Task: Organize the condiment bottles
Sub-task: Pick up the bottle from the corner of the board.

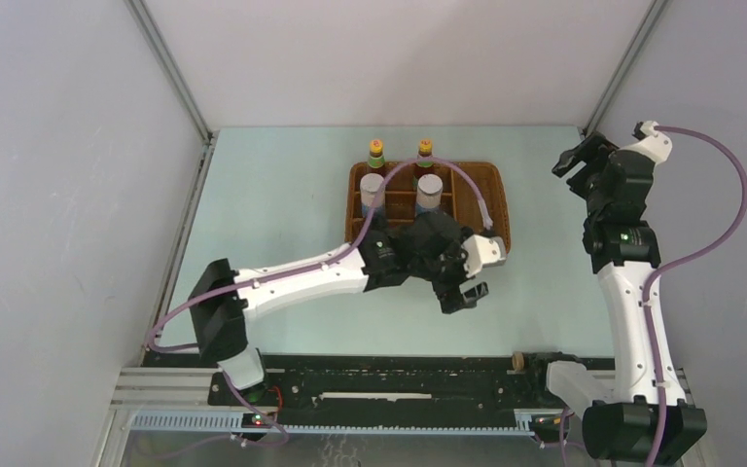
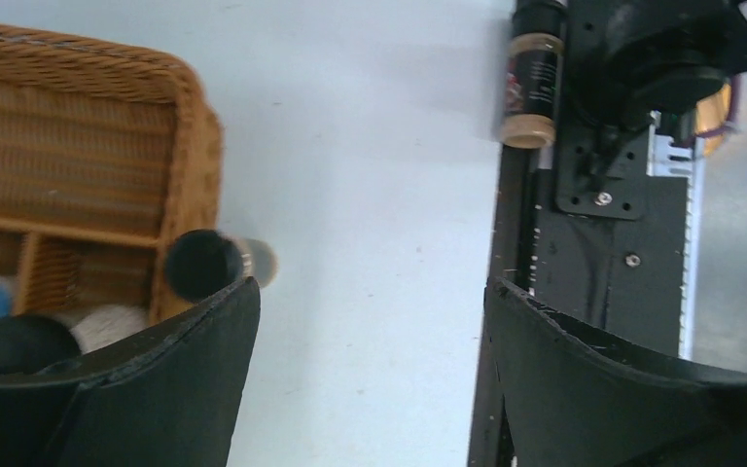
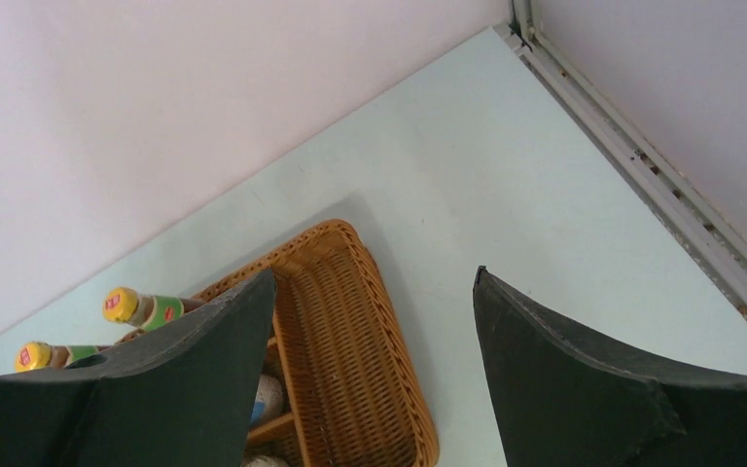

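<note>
left gripper [image 2: 372, 287] spread wide and empty, tiny dark bottle [image 2: 530, 83] lying beyond its fingertips, right gripper [image 3: 374, 272] likewise spread

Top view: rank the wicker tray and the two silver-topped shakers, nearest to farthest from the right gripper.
From the right gripper:
1. Wicker tray, right rim nearest.
2. Right-hand shaker, tray's middle.
3. Left-hand shaker, tray's left side.

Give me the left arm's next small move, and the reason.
Probably move the open left gripper away from the wicker tray, toward the small dark bottle lying at the table's front edge. The gripper holds nothing, and that bottle lies beyond the fingertips, not between them.
</note>
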Robot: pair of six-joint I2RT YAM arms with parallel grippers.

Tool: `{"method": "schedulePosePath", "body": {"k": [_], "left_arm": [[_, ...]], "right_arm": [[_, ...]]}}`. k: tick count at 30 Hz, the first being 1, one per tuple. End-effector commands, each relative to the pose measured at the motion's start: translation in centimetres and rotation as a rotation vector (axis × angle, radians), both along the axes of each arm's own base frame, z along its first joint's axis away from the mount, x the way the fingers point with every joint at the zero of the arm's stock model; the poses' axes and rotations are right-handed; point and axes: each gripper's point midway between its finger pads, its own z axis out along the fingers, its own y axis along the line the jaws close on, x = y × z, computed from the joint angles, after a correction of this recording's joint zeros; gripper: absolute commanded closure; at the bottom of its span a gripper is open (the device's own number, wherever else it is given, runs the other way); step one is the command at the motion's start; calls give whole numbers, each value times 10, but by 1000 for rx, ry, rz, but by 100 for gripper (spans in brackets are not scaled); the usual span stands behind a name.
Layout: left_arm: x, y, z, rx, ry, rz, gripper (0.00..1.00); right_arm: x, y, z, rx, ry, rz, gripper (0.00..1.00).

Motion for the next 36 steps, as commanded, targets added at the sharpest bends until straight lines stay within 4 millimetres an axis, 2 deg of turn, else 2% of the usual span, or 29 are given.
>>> {"method": "schedulePosePath", "body": {"k": [1,12,25,29,36], "left_arm": [[-23,-24,2,-17,30,-98,11],[-51,-60,-21,-43,136,-201,12],[-90,-85,-41,-54,242,-305,12],[-93,-92,-49,-68,241,-305,13],[-86,-104,-67,-101,231,-274,15]], "right_arm": [[4,-7,34,19,-73,-28,17],[13,-15,57,20,-102,-43,17],[24,-15,64,23,-117,-40,17],[26,-16,70,19,-126,-41,17],[30,-18,86,6,-137,-37,17]]}}
